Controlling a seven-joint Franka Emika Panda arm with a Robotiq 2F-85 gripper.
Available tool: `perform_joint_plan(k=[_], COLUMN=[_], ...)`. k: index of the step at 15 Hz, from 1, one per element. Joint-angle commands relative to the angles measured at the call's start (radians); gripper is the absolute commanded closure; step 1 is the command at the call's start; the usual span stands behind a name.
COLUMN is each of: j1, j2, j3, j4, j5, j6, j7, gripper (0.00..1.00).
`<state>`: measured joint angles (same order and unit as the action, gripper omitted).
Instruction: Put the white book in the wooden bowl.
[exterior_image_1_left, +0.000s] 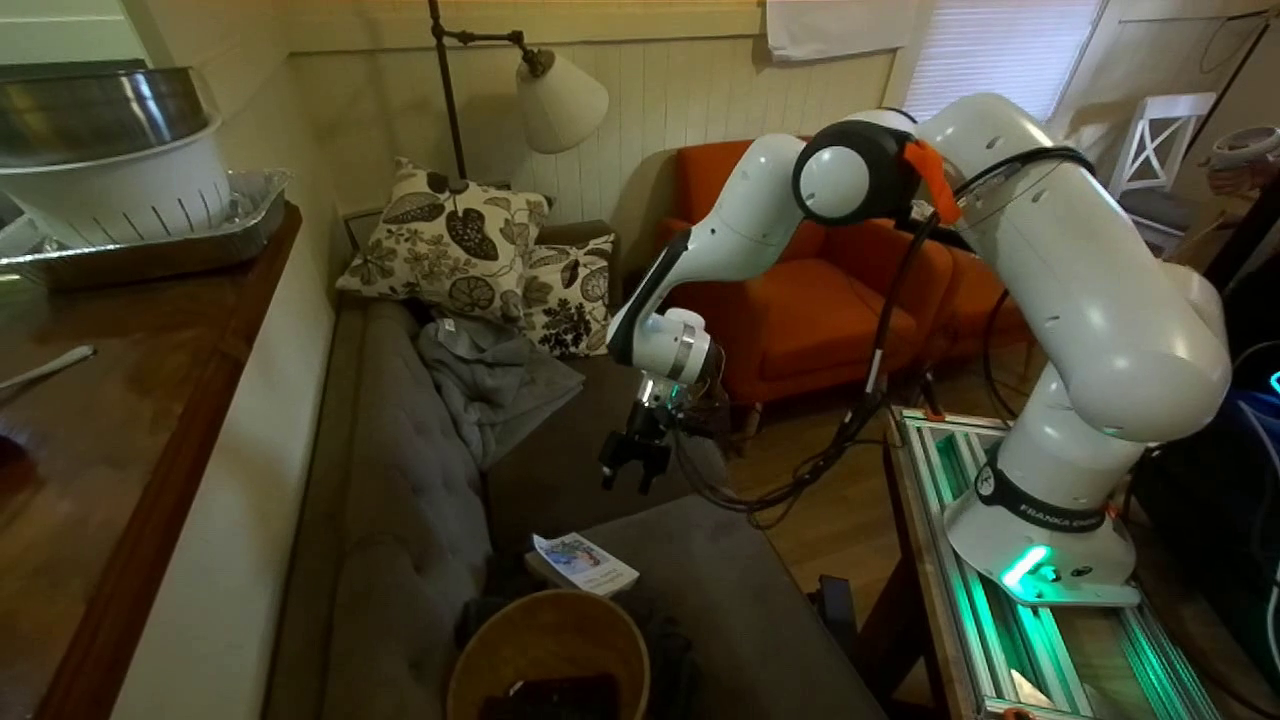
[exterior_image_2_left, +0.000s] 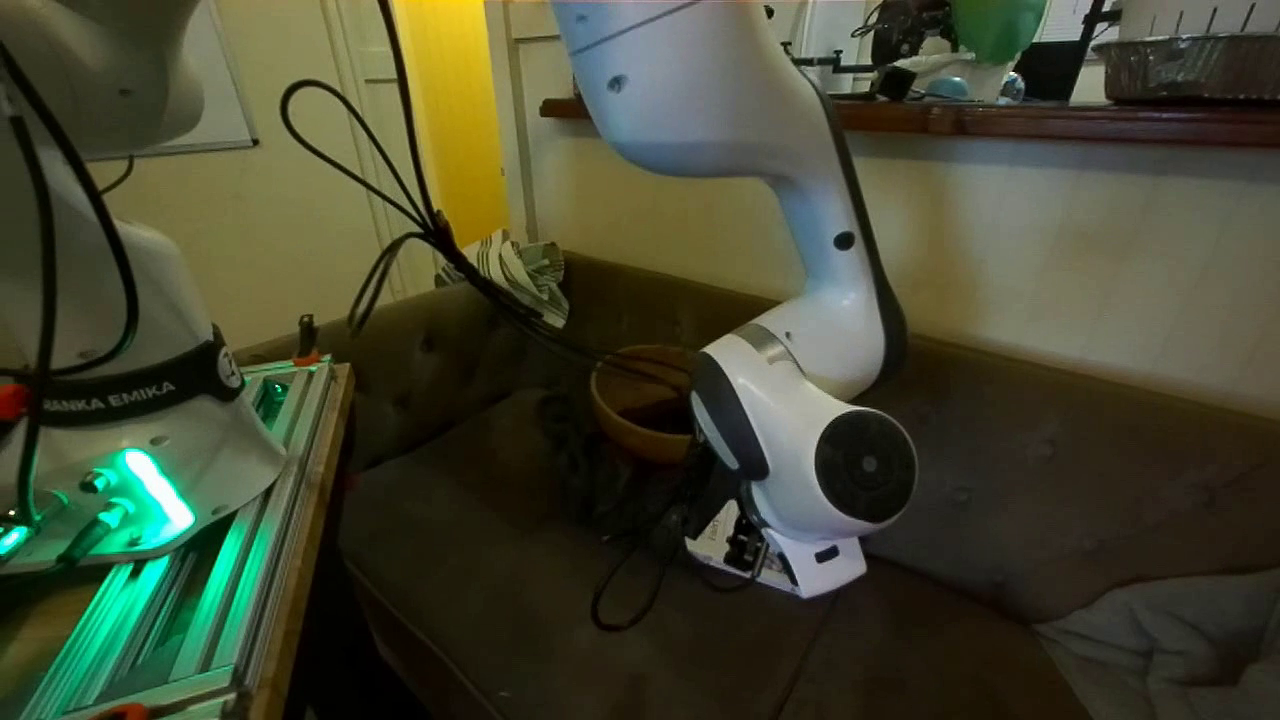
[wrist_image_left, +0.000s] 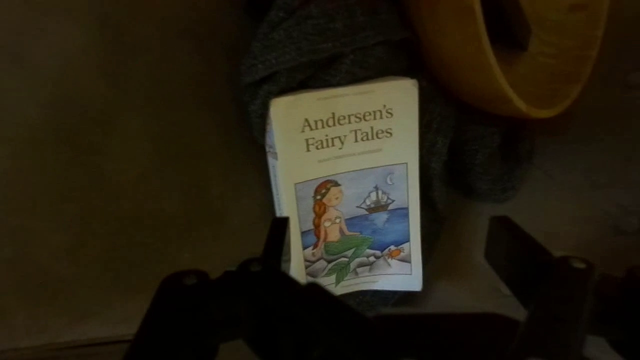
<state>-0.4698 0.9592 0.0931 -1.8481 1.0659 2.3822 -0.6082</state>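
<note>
The bowl (wrist_image_left: 457, 60) is just beside the book (wrist_image_left: 350, 145) — higher than the book, the jaws are spread, gripping nothing, probably to take it across its width.

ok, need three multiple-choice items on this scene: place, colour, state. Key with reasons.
1. Where's the Andersen's Fairy Tales book relative to the wooden bowl? A) inside B) beside C) underneath
2. Colour of the light strip on the robot base? A) red B) blue C) green
3. State of the hand? A) open B) shut on nothing C) shut on the book

1B: wrist view shows it lying outside the bowl, next to it.
2C: it glows green in both exterior views.
3A: wrist view shows the fingers wide apart.
</note>
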Motion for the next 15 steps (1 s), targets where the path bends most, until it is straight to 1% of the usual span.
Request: perform_joint_plan(k=[1, 4, 11, 12, 15], j1=[0.043, 0.092, 0.142, 0.148, 0.165], j2=[0.145, 0.244, 0.442, 0.462, 0.487], j3=[0.006, -0.012, -0.008, -0.014, -0.040], j4=[0.154, 0.253, 0.480, 0.507, 0.536], j5=[0.094, 0.096, 0.072, 0.058, 0.020], j6=[-0.025, -0.031, -0.028, -0.039, -0.049], j7=[0.027, 0.115, 0.262, 0.286, 0.323], gripper=[0.00, 0.00, 0.00, 0.00, 0.00])
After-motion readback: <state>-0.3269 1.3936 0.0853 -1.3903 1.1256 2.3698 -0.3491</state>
